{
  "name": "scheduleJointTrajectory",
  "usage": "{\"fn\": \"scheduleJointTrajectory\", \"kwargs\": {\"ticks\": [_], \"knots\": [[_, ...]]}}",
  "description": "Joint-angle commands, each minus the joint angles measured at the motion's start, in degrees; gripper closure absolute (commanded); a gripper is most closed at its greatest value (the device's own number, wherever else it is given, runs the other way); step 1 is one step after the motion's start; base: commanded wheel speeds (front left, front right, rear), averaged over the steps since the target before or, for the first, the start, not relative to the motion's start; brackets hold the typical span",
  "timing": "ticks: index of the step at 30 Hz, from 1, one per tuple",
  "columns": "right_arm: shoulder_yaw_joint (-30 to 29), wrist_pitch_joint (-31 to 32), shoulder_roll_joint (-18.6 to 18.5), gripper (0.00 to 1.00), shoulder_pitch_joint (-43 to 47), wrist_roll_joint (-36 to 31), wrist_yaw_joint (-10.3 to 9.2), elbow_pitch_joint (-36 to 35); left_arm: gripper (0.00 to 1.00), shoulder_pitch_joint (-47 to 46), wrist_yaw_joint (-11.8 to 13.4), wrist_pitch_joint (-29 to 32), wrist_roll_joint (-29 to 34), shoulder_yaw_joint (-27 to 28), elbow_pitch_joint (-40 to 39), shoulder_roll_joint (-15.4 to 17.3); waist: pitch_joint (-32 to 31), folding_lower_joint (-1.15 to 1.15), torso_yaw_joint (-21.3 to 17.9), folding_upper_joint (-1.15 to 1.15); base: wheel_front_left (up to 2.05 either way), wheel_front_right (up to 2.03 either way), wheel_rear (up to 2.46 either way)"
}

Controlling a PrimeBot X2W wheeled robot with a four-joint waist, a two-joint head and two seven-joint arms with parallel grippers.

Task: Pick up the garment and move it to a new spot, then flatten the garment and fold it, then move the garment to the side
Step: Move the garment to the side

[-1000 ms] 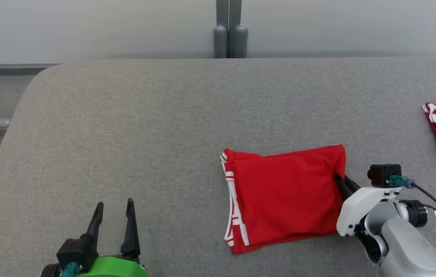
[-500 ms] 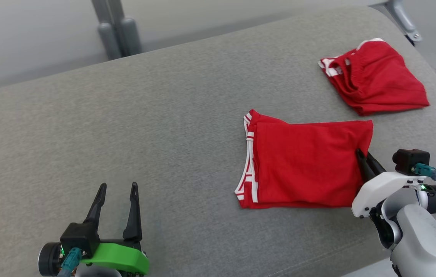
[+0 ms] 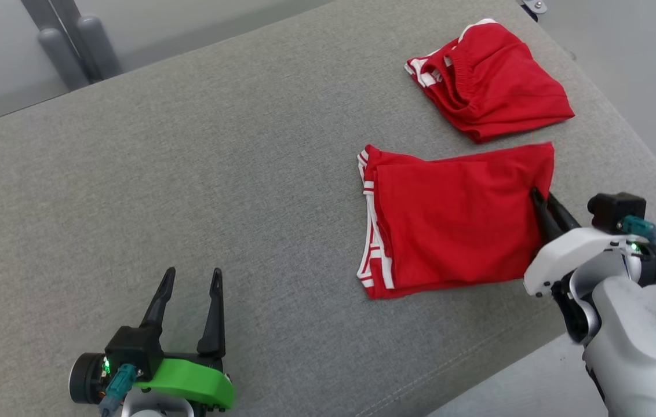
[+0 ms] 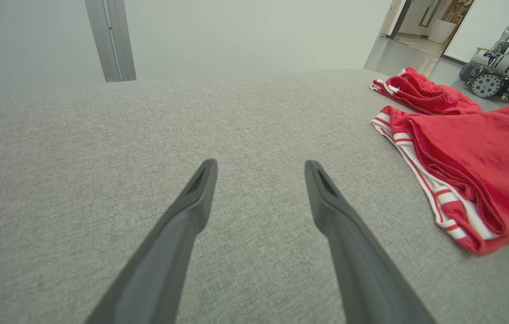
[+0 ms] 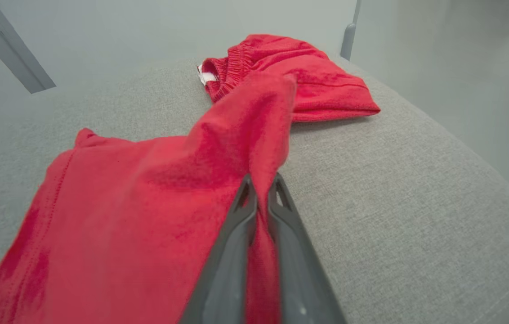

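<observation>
The garment (image 3: 455,220), red shorts with white side stripes, lies folded on the grey padded table (image 3: 189,162). My right gripper (image 3: 536,196) is shut on its right edge, and the cloth there is pinched up between the two dark fingers (image 5: 241,211). In the right wrist view the garment (image 5: 124,216) spreads away to the left of the right gripper (image 5: 261,180). My left gripper (image 3: 192,275) stands open over bare table at the lower left, well apart from the garment (image 4: 479,171). The left wrist view has the left gripper (image 4: 259,168) with nothing between its fingers.
A second red garment (image 3: 487,81) lies bunched at the table's far right corner, just beyond the held one, and it also appears in the wrist views (image 5: 299,76) (image 4: 421,92). The table's rounded right edge (image 3: 647,168) is close to my right gripper. Another robot (image 4: 502,67) stands far off.
The head camera has swung right and tilted, bringing the second garment fully into view. My right gripper stays shut on the garment's right edge; my left gripper stays open.
</observation>
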Motion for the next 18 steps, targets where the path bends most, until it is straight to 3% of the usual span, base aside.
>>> {"fn": "scheduleJointTrajectory", "kwargs": {"ticks": [1, 3, 18], "knots": [[0.09, 0.19, -0.38, 1.0, -1.98, -0.45, -0.09, -0.53, 0.0, -0.72, 0.16, -0.18, 0.2, 0.06, -0.09, 0.23, 0.17, 0.0, 1.92, 0.0, 0.0, 0.0, 0.0], [0.55, 2.16, -1.59, 1.0, -7.47, -1.36, -0.09, -0.55, 0.0, -0.83, 0.38, -0.22, 0.04, 0.03, -0.6, 0.21, 0.67, 0.0, 4.8, 0.0, 0.0, 0.0, 0.0], [-2.89, 3.35, -11.11, 1.0, -23.65, -6.24, -0.09, 10.76, 0.0, -2.45, 0.62, -0.27, 0.62, -0.99, -2.62, 0.43, 5.22, 0.0, 13.45, 0.0, 0.0, 0.0, 0.0]]}}
